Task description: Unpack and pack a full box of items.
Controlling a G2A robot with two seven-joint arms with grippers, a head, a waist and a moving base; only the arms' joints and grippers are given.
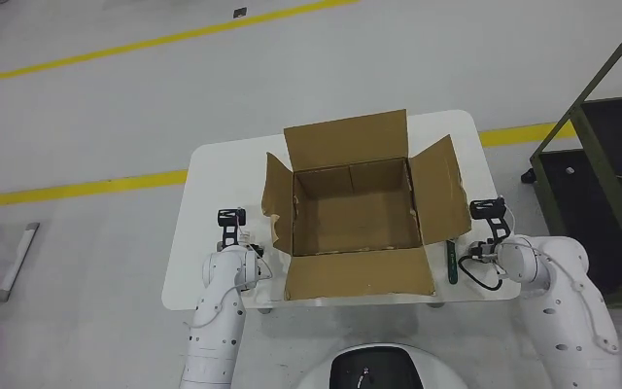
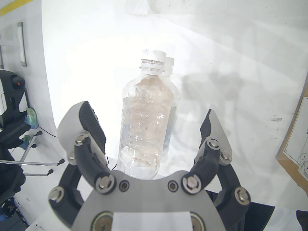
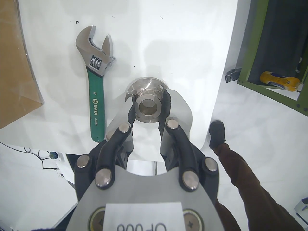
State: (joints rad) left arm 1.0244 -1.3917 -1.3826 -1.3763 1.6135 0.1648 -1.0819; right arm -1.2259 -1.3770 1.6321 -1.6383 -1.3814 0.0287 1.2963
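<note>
While the cardboard box [image 1: 358,209] sits open and empty on the white, glossy bench [image 1: 209,194], the left gripper [image 2: 149,117] is spread wide around a clear plastic bottle [image 2: 144,92], not touching it. The bottle looks light, crushable and slick, and its ribbed middle suits holding. The right gripper [image 3: 149,109] clamps a heavy-looking metal fitting [image 3: 145,88] beside a wrench [image 3: 96,90].

White lettering, a small emblem and numerals run along the green handle of the wrench [image 3: 97,97], which lies on the counter [image 1: 209,194] at the lower right of the top view, just right of the box [image 2: 292,140]. A white label [image 3: 144,216] on the plate behind the right pincer [image 3: 149,107] bears dark characters, upside down and cut off. The box's outer wall carries a white sticker [image 2: 299,156] with round symbols and fine print too small to read.
</note>
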